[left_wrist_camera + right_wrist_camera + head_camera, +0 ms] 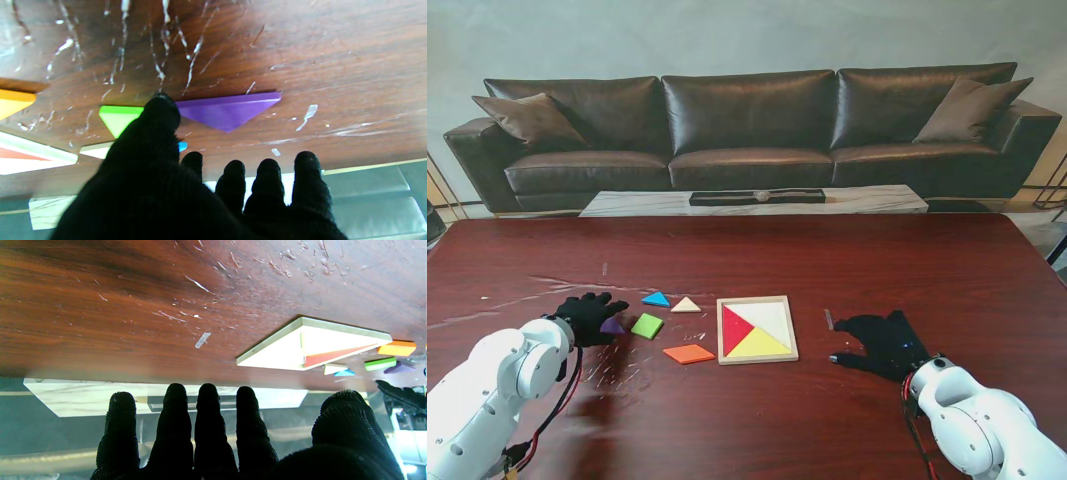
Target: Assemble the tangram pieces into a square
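Dark reddish wood is filling the middle of the stand view, where the bench (847, 260) is carrying a pale wooden tray (757, 357) just right of centre. Inside the tray a red triangle (733, 330) and a yellow triangle (758, 345) are sitting, with a white area taking up the upper right part. Left of the tray the loose pieces are lying apart from one another: a blue triangle (656, 299), a cream triangle (685, 305), a green square (647, 325), an orange parallelogram (689, 353) and a purple triangle (612, 325).

The left robot hand (587, 316), in a black glove, is resting at the lower left of the frame with the purple triangle at its fingertips; from here contact is not clear. The left wrist view is showing more: the thumb (160, 116) is touching one corner of the purple triangle (227, 111), while the four other fingers are spread and away from it, so nothing is being clamped. The green square (116, 118) is appearing just beside the thumb.

The right robot hand (882, 342) is lying at the lower right, well apart from the tray, fingers apart and holding nothing. Its wrist view is showing the tray (277, 356) edge-on and the scratched bench surface (100, 323), details the stand view is too distant to give.

A dark leather sofa (747, 125) is spanning the upper part of the stand view.
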Controlling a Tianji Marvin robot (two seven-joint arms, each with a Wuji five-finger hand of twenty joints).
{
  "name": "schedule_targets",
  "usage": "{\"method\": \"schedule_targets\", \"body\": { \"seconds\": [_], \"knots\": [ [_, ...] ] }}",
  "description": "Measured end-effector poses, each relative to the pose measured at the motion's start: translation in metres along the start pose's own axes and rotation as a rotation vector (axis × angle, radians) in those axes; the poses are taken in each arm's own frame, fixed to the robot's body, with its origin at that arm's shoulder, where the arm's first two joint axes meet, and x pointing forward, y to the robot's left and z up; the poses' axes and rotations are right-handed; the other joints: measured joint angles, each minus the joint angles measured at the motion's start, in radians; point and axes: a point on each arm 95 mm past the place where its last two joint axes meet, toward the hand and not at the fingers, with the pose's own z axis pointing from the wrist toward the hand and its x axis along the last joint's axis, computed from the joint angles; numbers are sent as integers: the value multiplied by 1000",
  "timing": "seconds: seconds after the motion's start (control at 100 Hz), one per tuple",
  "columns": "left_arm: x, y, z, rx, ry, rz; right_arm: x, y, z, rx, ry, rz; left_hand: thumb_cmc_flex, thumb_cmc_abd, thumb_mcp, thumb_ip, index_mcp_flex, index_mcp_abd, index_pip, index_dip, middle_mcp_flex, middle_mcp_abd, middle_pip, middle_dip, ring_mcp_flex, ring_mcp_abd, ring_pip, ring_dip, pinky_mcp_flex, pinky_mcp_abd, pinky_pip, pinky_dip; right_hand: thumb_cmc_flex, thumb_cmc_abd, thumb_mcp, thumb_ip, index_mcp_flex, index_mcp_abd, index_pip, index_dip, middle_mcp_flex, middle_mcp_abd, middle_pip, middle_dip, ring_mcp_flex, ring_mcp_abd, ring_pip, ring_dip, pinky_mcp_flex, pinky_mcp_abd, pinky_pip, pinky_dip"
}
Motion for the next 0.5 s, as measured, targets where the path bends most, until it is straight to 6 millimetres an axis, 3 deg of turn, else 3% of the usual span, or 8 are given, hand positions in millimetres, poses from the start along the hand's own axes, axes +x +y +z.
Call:
{"method": "schedule_targets", "body": {
  "seconds": [0.5],
  "knots": [
    [-14,8,20,-22,-14,-19,-1,-6,2,10,1,26,-2,-18,53,0,0,6,37,23,1,3,29,48,16,25,43,0,26,1,68,-4,0,0,0,0,0,0,2,0,0,0,0,0,0,0,0,0,0,9,0,-2]
  ]
}}
